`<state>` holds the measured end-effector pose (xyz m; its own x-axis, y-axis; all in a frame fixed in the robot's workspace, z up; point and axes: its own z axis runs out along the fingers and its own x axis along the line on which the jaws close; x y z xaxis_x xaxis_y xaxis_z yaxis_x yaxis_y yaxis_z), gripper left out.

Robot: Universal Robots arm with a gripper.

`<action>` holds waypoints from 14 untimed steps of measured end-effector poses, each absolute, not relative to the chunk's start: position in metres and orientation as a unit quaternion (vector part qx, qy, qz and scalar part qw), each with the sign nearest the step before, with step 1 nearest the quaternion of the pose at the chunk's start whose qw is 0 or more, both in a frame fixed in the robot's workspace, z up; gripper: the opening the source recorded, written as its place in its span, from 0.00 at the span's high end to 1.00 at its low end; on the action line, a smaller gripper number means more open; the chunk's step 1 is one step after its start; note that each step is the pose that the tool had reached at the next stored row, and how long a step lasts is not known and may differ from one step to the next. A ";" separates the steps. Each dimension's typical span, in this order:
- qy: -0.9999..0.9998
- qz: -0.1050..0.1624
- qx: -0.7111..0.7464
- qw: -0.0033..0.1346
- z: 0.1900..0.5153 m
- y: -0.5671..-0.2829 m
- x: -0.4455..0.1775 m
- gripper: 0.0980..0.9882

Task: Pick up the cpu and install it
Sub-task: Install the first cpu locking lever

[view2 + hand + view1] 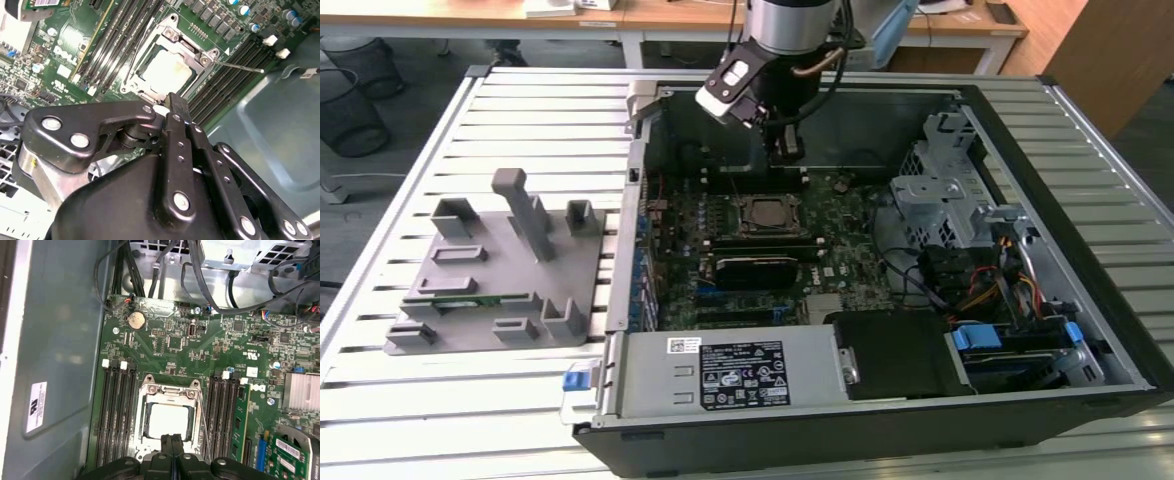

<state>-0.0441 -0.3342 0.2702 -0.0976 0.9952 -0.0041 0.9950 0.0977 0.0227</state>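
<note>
Item: cpu, pale square top, lying in the metal socket frame on the green motherboard of the open computer case, which stands on the slatted table; in the exterior view the cpu is hard to make out. Pincer: black fingers pressed together with nothing between them, poised well above the socket, the tips covering one edge of the cpu in the first wrist view. The tips do not touch the chip.
</note>
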 end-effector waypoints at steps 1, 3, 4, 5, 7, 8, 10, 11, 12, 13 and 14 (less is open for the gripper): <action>0.741 0.007 0.672 0.009 0.271 -0.334 -0.044 0.99; 0.743 0.007 0.670 0.009 0.271 -0.334 -0.044 0.99; 0.748 0.007 0.664 0.009 0.271 -0.334 -0.044 0.99; 0.753 0.007 0.657 0.009 0.271 -0.334 -0.044 0.99; 0.765 0.007 0.644 0.009 0.271 -0.334 -0.044 0.99; 0.771 0.007 0.637 0.009 0.271 -0.334 -0.044 0.99; 0.783 0.008 0.622 0.009 0.270 -0.334 -0.044 0.99; 0.788 0.008 0.615 0.009 0.270 -0.334 -0.044 0.99; 0.794 0.008 0.608 0.009 0.270 -0.334 -0.044 0.99; 0.799 0.008 0.601 0.008 0.270 -0.334 -0.044 0.99; 0.804 0.008 0.594 0.008 0.270 -0.334 -0.044 0.99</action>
<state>-0.0441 -0.3342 0.2704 -0.2944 0.9557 -0.0040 0.9554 0.2944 0.0228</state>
